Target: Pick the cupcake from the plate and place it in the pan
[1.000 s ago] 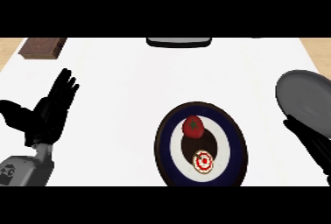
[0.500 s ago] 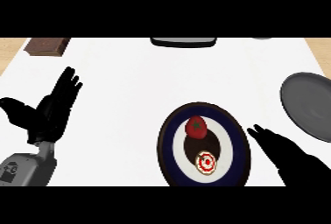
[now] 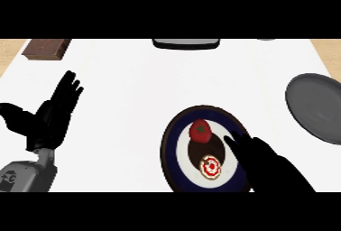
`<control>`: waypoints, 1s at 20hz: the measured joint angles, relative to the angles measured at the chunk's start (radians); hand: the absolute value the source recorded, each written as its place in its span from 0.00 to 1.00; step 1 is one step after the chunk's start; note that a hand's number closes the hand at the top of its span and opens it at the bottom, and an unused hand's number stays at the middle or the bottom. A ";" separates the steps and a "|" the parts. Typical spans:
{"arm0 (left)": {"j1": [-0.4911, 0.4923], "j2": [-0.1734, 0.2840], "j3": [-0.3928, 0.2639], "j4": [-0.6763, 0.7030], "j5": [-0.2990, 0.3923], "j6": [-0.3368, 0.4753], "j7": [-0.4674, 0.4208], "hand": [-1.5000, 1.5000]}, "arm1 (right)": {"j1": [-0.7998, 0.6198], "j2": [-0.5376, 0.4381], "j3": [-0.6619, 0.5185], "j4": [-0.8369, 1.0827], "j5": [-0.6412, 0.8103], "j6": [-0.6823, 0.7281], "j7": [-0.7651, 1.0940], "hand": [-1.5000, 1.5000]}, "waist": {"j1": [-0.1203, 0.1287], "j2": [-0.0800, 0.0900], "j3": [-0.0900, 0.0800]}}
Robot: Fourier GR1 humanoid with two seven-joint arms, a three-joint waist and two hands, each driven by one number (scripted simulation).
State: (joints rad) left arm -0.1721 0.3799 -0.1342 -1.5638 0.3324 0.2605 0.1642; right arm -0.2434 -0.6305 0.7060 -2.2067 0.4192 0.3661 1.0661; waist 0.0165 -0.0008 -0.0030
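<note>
The reach is in hand: the right hand (image 3: 266,164), fingers apparently straight, lies over the plate (image 3: 174,144) at the cupcake's (image 3: 210,166) three o'clock, and must next close round it, then carry to the pan (image 3: 318,107).

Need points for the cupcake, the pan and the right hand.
cupcake (image 3: 210,166), head view, on its white and red top.
pan (image 3: 318,108), head view, on its bare grey inside.
right hand (image 3: 266,161), head view, on its back, over the plate's right side.
</note>
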 measured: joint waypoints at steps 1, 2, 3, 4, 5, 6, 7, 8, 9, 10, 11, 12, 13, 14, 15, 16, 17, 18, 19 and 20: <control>0.006 0.000 0.002 0.000 0.000 -0.004 -0.004 0.50 | -0.015 0.002 0.007 -0.004 0.002 0.009 0.011 0.00 | -0.001 0.000 0.000; 0.008 0.003 0.007 -0.006 0.001 -0.004 -0.001 0.50 | -0.026 0.010 0.023 -0.001 0.015 0.013 0.026 0.00 | -0.002 -0.002 0.000; 0.005 0.002 0.012 -0.003 0.001 -0.005 -0.001 0.50 | -0.039 0.022 0.034 0.010 0.025 0.017 0.034 0.00 | -0.003 -0.002 0.000; 0.000 0.006 0.016 -0.006 0.002 -0.007 0.008 0.50 | -0.051 0.035 0.044 0.011 0.033 0.022 0.046 0.00 | -0.005 -0.002 0.000; 0.000 0.006 0.017 -0.008 0.000 -0.007 0.008 0.50 | -0.061 0.054 0.059 0.022 0.046 0.024 0.055 0.00 | -0.006 -0.002 0.000; -0.006 0.002 0.017 -0.006 -0.002 -0.005 0.012 0.50 | -0.079 0.075 0.065 0.042 0.054 0.028 0.060 0.00 | -0.006 -0.002 0.000; -0.001 0.004 0.019 -0.009 -0.005 -0.008 0.011 0.50 | -0.091 0.097 0.073 0.050 0.062 0.031 0.067 0.00 | -0.007 -0.002 0.000; -0.009 0.003 0.022 -0.005 -0.006 -0.008 0.017 0.50 | -0.103 0.118 0.076 0.068 0.069 0.035 0.068 0.00 | -0.008 -0.001 0.000; -0.009 0.001 0.025 -0.006 -0.006 -0.007 0.020 0.50 | -0.123 0.148 0.083 0.088 0.077 0.039 0.073 0.00 | -0.007 -0.001 0.001; 0.007 0.004 0.027 -0.020 -0.004 -0.013 0.019 0.50 | -0.130 0.169 0.091 0.112 0.090 0.041 0.072 0.00 | -0.006 -0.002 0.001; 0.009 -0.003 0.025 -0.019 -0.010 -0.008 0.019 0.50 | -0.137 0.180 0.089 0.124 0.089 0.048 0.070 0.00 | -0.007 -0.001 0.001; 0.016 -0.005 0.026 -0.016 -0.013 -0.009 0.011 0.50 | -0.138 0.196 0.098 0.138 0.096 0.051 0.075 0.00 | -0.008 -0.002 0.001; 0.011 -0.006 0.027 -0.014 -0.014 -0.009 0.015 0.50 | -0.143 0.214 0.101 0.164 0.103 0.054 0.075 0.00 | -0.009 -0.001 0.001; 0.004 -0.010 0.027 -0.010 -0.016 -0.007 0.017 0.50 | -0.142 0.224 0.103 0.183 0.109 0.057 0.075 0.00 | -0.011 -0.001 0.001; 0.002 -0.012 0.028 -0.008 -0.016 -0.008 0.018 0.50 | -0.156 0.242 0.099 0.205 0.107 0.064 0.078 0.00 | -0.010 -0.001 0.001; 0.013 -0.015 0.029 -0.011 -0.017 -0.011 0.008 0.50 | -0.159 0.249 0.093 0.224 0.110 0.069 0.077 0.00 | -0.010 -0.001 0.001; 0.008 -0.016 0.031 -0.007 -0.018 -0.012 0.009 0.50 | -0.162 0.256 0.087 0.237 0.117 0.073 0.077 0.00 | -0.012 -0.001 0.001; 0.015 -0.017 0.031 -0.011 -0.019 -0.014 0.008 0.50 | -0.167 0.267 0.083 0.259 0.125 0.076 0.076 0.00 | -0.011 -0.001 0.001; 0.015 -0.018 0.032 -0.007 -0.019 -0.017 0.006 0.50 | -0.161 0.275 0.089 0.268 0.135 0.079 0.077 0.00 | -0.013 -0.001 0.001; 0.009 -0.015 0.041 -0.005 -0.015 -0.020 0.011 0.50 | -0.153 0.281 0.094 0.277 0.148 0.080 0.076 0.00 | -0.015 -0.001 0.001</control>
State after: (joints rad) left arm -0.1630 0.3650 -0.0932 -1.5684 0.3172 0.2402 0.1753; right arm -0.3968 -0.3499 0.7997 -1.9297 0.5674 0.4466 1.1424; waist 0.0020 -0.0021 -0.0019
